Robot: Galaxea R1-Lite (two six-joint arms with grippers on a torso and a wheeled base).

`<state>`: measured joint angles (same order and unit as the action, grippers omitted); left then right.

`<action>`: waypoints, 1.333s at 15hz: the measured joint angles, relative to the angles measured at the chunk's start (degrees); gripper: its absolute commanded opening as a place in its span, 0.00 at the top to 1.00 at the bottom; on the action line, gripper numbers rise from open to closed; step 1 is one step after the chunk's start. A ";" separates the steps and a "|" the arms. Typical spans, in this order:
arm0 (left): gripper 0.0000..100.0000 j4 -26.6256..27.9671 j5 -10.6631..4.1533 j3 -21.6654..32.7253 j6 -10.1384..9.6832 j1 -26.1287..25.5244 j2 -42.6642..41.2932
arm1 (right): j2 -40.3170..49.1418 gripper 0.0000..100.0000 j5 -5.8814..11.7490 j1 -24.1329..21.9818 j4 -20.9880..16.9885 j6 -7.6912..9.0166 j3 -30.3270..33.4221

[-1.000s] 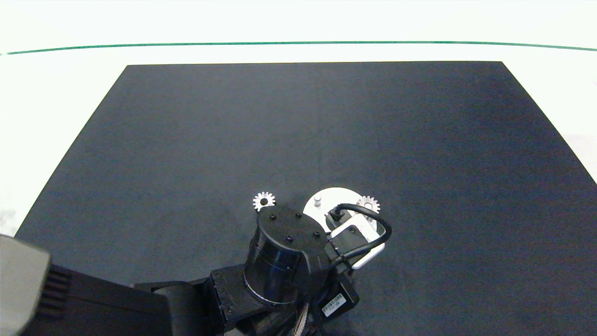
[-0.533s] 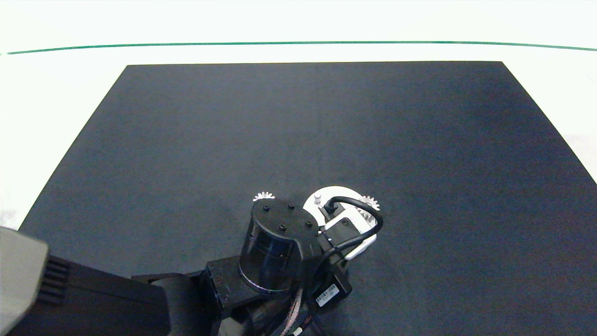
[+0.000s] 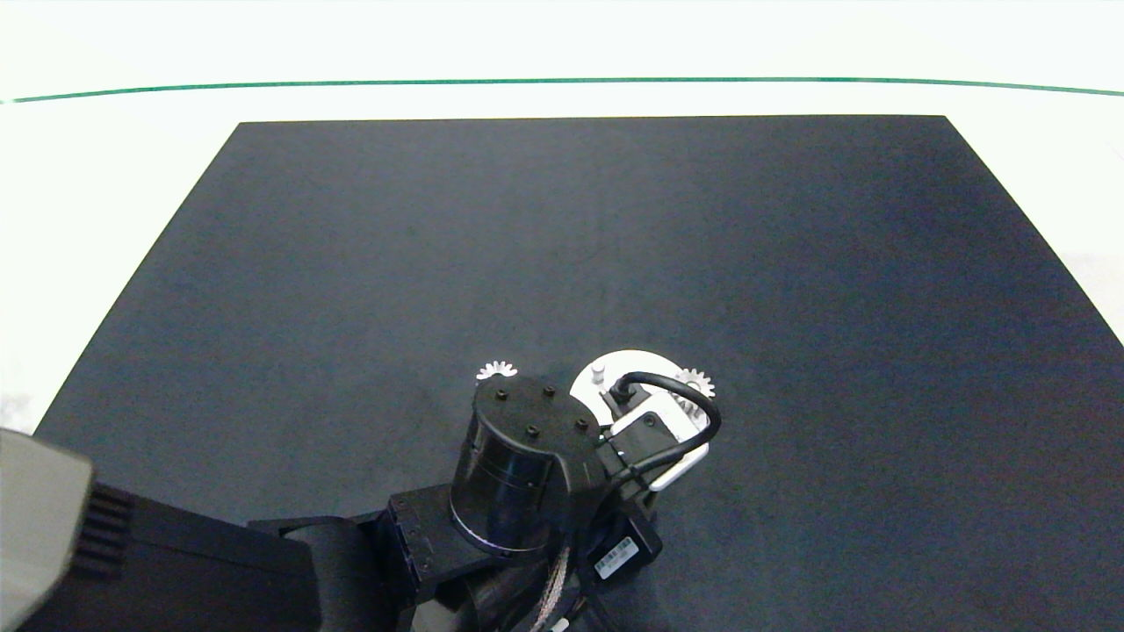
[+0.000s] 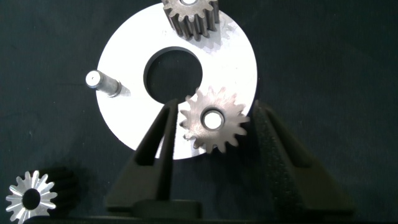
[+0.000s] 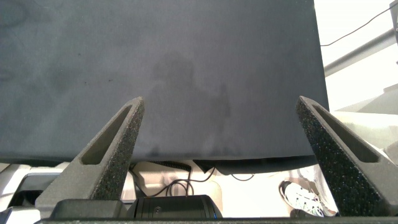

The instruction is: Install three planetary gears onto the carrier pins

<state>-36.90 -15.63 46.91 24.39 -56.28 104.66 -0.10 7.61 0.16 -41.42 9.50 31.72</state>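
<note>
The left gripper (image 4: 211, 134) hangs over the near rim of the flat white round disc (image 4: 239, 53) – its grey fingers spread around, not clamping, a small silver-grey metal spur gear (image 4: 213, 120) seated on a pin; beyond, a second gear (image 4: 189, 17) sits mounted, one silver peg (image 4: 102, 83) stands bare, and the third gear (image 4: 31, 197) lies on the dark mat (image 3: 562, 246) beside the disc – the right gripper (image 5: 224, 155) idles wide open, empty

Two small silver-grey planetary gears (image 4: 214, 121) sit flat on pins of the white disc (image 4: 239, 59), one (image 4: 192, 15) at its right rim. The third pin (image 4: 102, 82) stands bare at the far-left side. A third gear (image 4: 31, 197) lies flat just left of the disc.
</note>
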 measured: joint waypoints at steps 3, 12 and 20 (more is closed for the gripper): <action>0.00 0.00 0.01 0.09 -0.01 0.02 0.02 | 0.00 0.00 0.00 0.00 0.00 0.00 0.00; 0.00 12.62 0.59 4.57 1.99 7.86 -9.40 | 0.00 0.00 -0.09 0.00 -0.02 -0.07 0.00; 0.00 12.68 5.11 5.24 2.83 14.49 -8.46 | 0.00 0.00 0.00 0.00 0.00 -0.07 0.00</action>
<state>-24.22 -10.52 52.15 27.22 -41.79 96.20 -0.10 7.61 0.16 -41.42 9.42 31.72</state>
